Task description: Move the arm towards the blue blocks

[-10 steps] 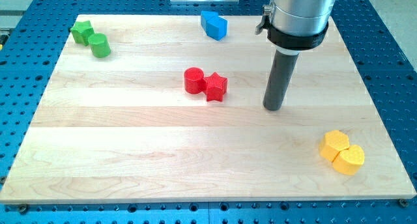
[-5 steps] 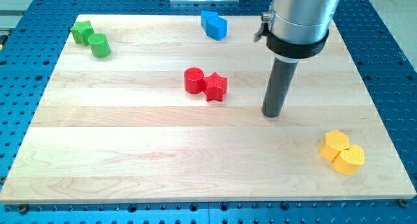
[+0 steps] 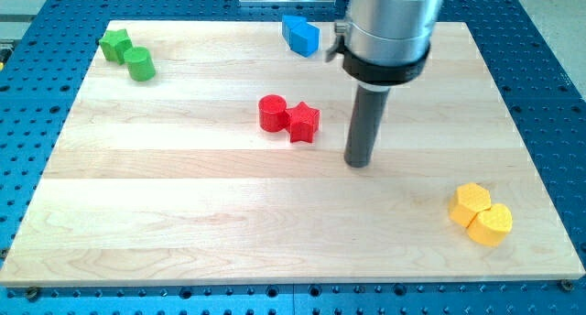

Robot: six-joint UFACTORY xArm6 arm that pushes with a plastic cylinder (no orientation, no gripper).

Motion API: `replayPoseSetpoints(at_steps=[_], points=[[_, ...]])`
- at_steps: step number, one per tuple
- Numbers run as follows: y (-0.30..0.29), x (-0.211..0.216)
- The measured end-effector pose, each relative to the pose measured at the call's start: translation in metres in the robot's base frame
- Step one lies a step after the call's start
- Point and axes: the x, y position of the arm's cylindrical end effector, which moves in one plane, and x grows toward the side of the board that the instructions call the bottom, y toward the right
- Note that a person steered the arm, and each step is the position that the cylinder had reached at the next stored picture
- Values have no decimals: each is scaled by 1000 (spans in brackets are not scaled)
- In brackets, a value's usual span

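Blue blocks [image 3: 300,34] above my tip [image 3: 359,163] (upright rod)

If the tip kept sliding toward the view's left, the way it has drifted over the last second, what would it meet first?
Probably the red star. My tip sits to its right and slightly lower in the view, so a straight leftward slide might only clip the star's lower edge or pass just below it. The blue blocks lie well above that line.
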Motion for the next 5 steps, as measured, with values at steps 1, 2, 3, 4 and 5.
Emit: replayPoseSetpoints(at_steps=[1,2,3,4,5], points=[[29,-5],[53,-83],[-2,-181],[-86,-232],[-152,-231]])
